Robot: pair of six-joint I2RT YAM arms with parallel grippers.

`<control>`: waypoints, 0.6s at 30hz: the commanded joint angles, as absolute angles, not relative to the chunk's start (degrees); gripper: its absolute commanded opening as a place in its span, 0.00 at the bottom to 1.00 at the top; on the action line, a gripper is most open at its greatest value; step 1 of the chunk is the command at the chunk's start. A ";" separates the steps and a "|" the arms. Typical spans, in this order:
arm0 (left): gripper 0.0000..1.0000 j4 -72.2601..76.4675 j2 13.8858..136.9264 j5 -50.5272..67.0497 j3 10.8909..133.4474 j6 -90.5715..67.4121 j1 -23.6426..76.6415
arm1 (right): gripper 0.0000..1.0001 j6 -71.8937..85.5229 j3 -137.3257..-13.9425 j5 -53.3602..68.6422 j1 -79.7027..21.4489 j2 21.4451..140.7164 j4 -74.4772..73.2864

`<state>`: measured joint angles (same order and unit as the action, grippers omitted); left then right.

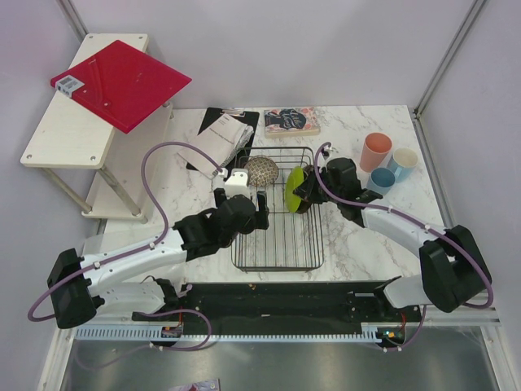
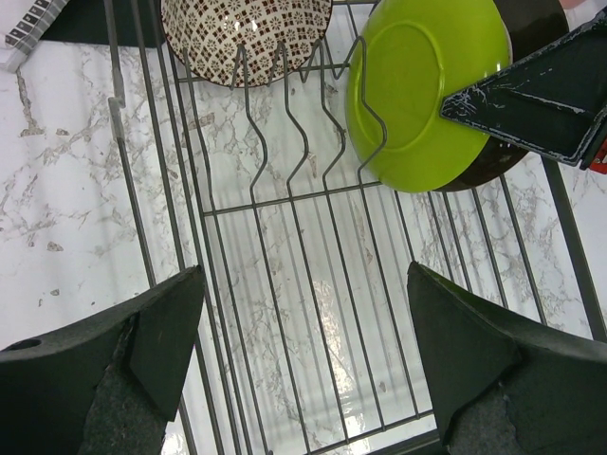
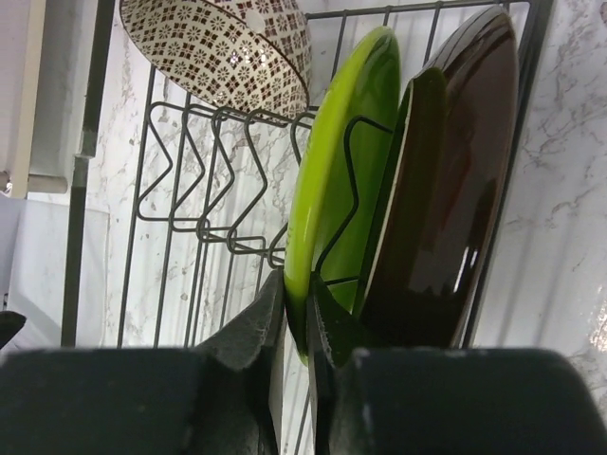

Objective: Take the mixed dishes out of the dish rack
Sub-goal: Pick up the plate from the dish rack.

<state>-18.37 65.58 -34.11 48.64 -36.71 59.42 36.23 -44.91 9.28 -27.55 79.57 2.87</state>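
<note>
Inside the dish rack [image 1: 277, 240], right fingers [image 3: 248, 332] clamped the lime green plate [image 3: 332, 171] by its rim; left fingers [image 2: 156, 332] hovered released above it.

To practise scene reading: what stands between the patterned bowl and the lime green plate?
Left wrist view: only empty wire dividers of the dish rack separate the patterned bowl and the lime green plate.

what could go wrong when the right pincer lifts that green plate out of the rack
The right pincer grips only the rim of the lime green plate, so it may swing or slip.
A dish rack wire loops across that plate's face; a slanted pull could snag it and drag the rack.
The dark-backed plate leans close beside it and could tip.
</note>
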 commanded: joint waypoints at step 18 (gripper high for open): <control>0.93 -17.75 65.04 -34.45 49.04 -38.67 59.15 | 0.00 31.21 -58.44 17.22 -27.42 66.28 -11.76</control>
